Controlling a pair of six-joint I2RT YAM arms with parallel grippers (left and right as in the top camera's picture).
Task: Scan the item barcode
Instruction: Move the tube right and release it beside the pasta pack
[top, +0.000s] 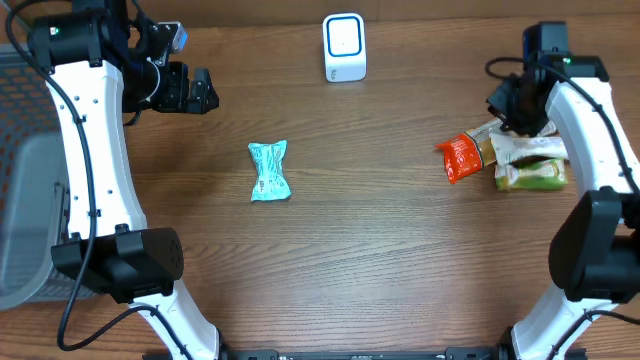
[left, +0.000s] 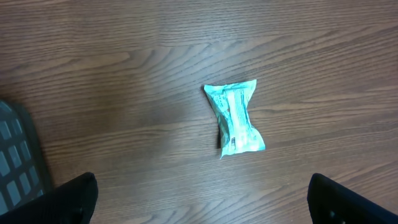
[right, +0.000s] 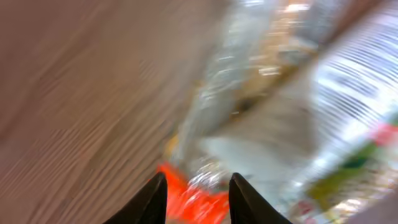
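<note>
A brown wood-grain desk fills the overhead view, with a grey mesh basket at its left edge; no more of the room shows. A small white box-shaped barcode scanner with a blue-ringed face stands upright at the far middle of the desk.

A crinkled teal plastic packet, pinched at its waist and flared at both ends, lies flat on the bare desk left of centre, well apart from the scanner. The left wrist camera looks straight down on it.

On the right side lies a loose pile: an orange-red foil packet, touching a clear wrapper with beige contents, with a green-and-white printed packet just beside them.

The left gripper is at the far left, beyond the teal packet, its jaws spread wide; only their dark tips show in the wrist view's lower corners.

The right gripper is bent down over the far end of the pile. Its wrist view is blurred: the jaws stand a little apart, the orange-red packet showing past them, and nothing is visibly pinched.
</note>
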